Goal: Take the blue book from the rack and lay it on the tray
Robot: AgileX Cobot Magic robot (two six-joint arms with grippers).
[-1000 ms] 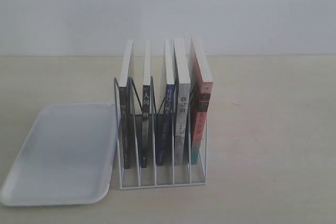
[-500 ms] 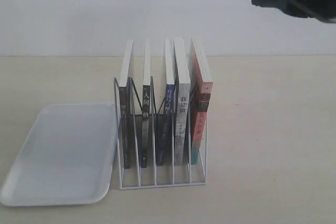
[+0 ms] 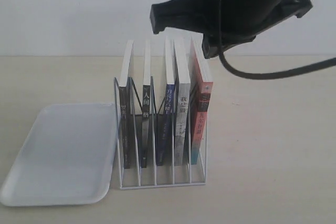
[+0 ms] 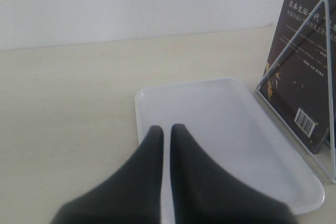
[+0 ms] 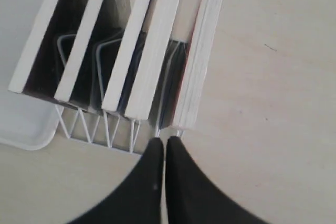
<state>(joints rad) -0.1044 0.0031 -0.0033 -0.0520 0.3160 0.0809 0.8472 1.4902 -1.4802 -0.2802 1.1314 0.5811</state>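
The white wire rack (image 3: 163, 174) holds five upright books. The blue book (image 3: 167, 113) stands in the third slot from the left, between a black-spined book and a grey-spined one. From above, its white page edge (image 5: 131, 40) shows in the right wrist view. My right arm (image 3: 236, 9) hangs above the front right of the rack. My right gripper (image 5: 165, 141) is shut and empty, just beyond the rack's end wires (image 5: 105, 129). The white tray (image 3: 63, 150) lies empty left of the rack. My left gripper (image 4: 166, 129) is shut in front of the tray (image 4: 226, 124).
A red-orange book (image 3: 202, 119) fills the rightmost slot. A dark book with a barcode (image 4: 304, 77) leans in the end slot nearest the tray, behind a rack wire (image 4: 291, 61). The pale wooden tabletop (image 3: 273, 145) extends right of the rack, with a white wall behind.
My right arm has come in from the top right of the exterior view and now hangs above the rack's front right. The books, rack and tray have not moved.
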